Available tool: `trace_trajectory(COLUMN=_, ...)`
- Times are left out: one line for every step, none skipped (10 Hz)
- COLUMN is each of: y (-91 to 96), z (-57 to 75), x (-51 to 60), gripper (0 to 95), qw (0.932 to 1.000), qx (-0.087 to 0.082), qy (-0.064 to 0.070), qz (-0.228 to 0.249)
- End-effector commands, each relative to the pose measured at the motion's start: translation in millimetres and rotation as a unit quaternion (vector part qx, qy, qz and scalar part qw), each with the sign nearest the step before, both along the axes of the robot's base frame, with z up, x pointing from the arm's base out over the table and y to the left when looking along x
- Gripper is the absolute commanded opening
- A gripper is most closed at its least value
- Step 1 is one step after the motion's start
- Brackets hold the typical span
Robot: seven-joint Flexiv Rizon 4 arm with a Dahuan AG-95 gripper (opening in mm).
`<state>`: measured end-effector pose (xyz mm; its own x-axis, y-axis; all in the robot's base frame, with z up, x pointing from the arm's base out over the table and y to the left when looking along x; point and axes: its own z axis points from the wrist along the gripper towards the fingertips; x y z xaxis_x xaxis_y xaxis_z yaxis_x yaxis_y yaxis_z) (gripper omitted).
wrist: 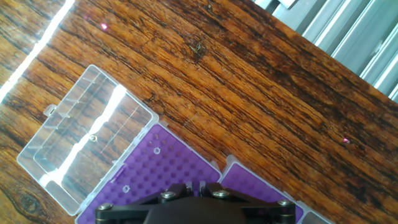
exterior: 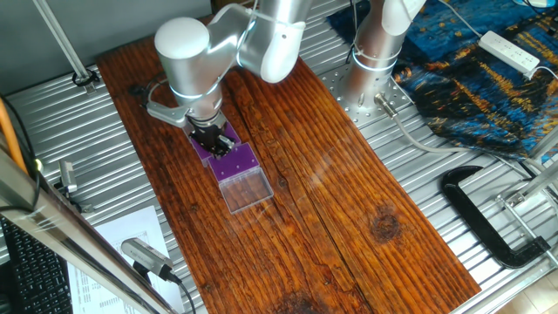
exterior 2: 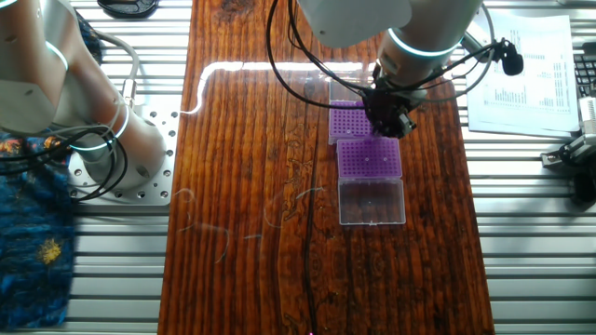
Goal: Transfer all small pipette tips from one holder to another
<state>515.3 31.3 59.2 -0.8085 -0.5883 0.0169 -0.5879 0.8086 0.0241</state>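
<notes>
Hand view showed more clearly what the fixed cameras showed faintly: a few small pipette tips (wrist: 157, 149) as pale rings in the near purple holder (wrist: 155, 177), widely scattered over the hole grid, most holes bare. Its clear lid (wrist: 87, 134) lay flat and open beside it on the wood. A corner of the second holder (wrist: 249, 183) sat just beside the first. Gripper base filled the bottom edge of that view; fingertips were hidden, so jaw width could not be told there.

One fixed view showed the gripper (exterior: 212, 137) low over the junction of the two purple racks, fingers dark and close together, but whether they pinched a tip could not be told. The other fixed view showed both holders in line, far rack (exterior 2: 349, 121) partly covered by the gripper (exterior 2: 386, 119), near rack (exterior 2: 370, 158) fully visible with faint pale dots, clear lid (exterior 2: 372, 202) nearer still.

Around: wooden board (exterior: 349, 201) on a ribbed metal table (exterior 2: 531, 233), arm base (exterior: 370, 65), black clamp (exterior: 493, 218), blue patterned cloth (exterior: 479, 78), power strip (exterior: 510, 51), printed paper sheets (exterior 2: 526, 74).

Board right of the racks was open; racks sat nearer the board's left edge in one fixed view.
</notes>
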Motion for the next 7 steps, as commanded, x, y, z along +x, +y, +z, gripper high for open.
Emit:
trace_trajectory(y=0.0, z=2.6, x=0.3, gripper=0.0, qw=1.0, qx=0.0, qy=0.0, qz=-0.001)
trace_trajectory(y=-0.2, z=6.9, x=0.5, gripper=0.0, qw=1.0, qx=0.0, qy=0.0, qz=-0.001)
trace_trajectory(y=-0.2, z=10.1, x=0.7, gripper=0.0, qw=1.0, qx=-0.001, qy=0.0, qz=-0.002)
trace_trajectory(y=-0.3, z=15.3, x=0.8, gripper=0.0, qw=1.0, qx=0.0, qy=0.0, qz=-0.003)
trace_trajectory(y=-0.3, z=20.9, x=1.0, gripper=0.0, qw=1.0, qx=0.0, qy=0.0, qz=-0.003)
trace_trajectory(y=-0.6, z=29.6, x=1.5, gripper=0.0, qw=1.0, qx=0.0, qy=0.0, qz=-0.004)
trace_trajectory(y=-1.3, z=35.4, x=1.9, gripper=0.0, qw=1.0, qx=0.0, qy=0.0, qz=-0.004)
